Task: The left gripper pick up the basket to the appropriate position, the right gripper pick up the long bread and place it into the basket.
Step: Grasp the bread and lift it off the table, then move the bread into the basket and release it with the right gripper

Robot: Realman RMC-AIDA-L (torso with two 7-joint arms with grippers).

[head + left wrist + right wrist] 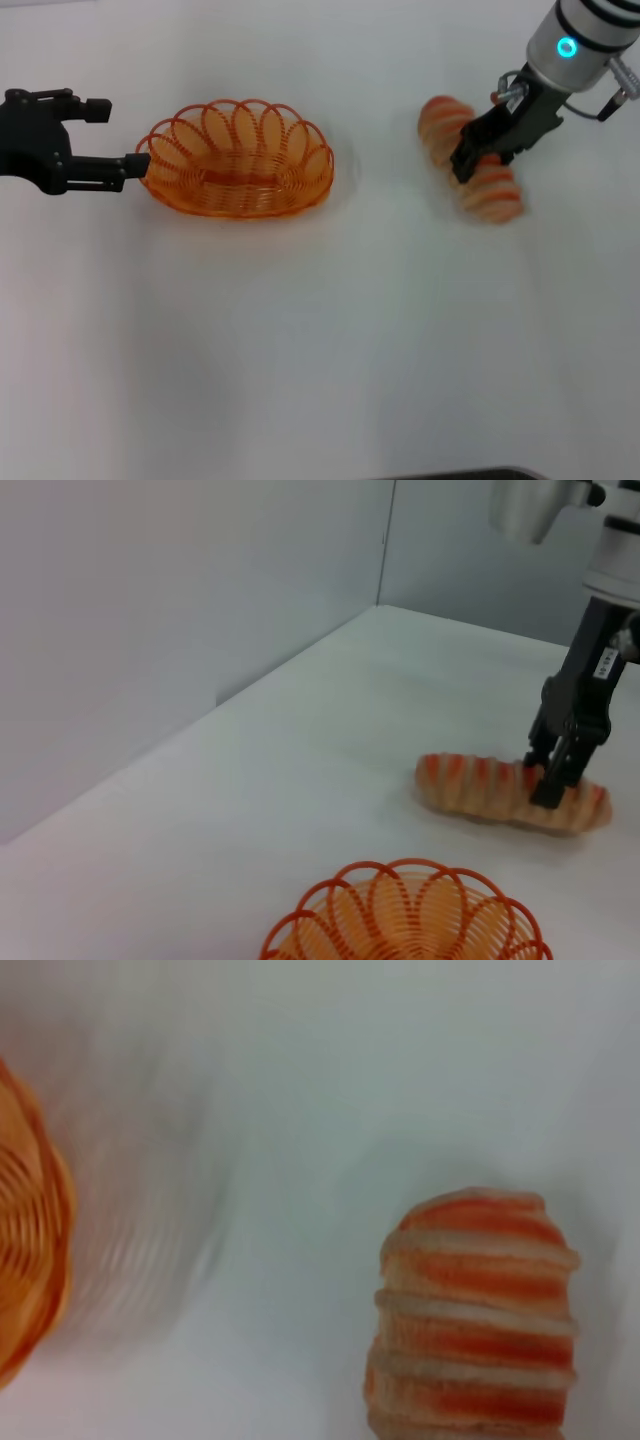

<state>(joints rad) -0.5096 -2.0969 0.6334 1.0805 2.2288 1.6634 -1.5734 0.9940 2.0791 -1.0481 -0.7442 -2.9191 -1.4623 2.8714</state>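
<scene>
Long bread (470, 160) lengthwise diagonal, far-left to near-right.

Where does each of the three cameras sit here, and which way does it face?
Head view: high on the robot, looking down at the table; shows the left gripper at the basket's rim and the right gripper over the long bread.
Left wrist view: low, looking across the basket toward the long bread and right gripper.
Right wrist view: close above the long bread; no gripper shows.
All three share bread and basket.
</scene>
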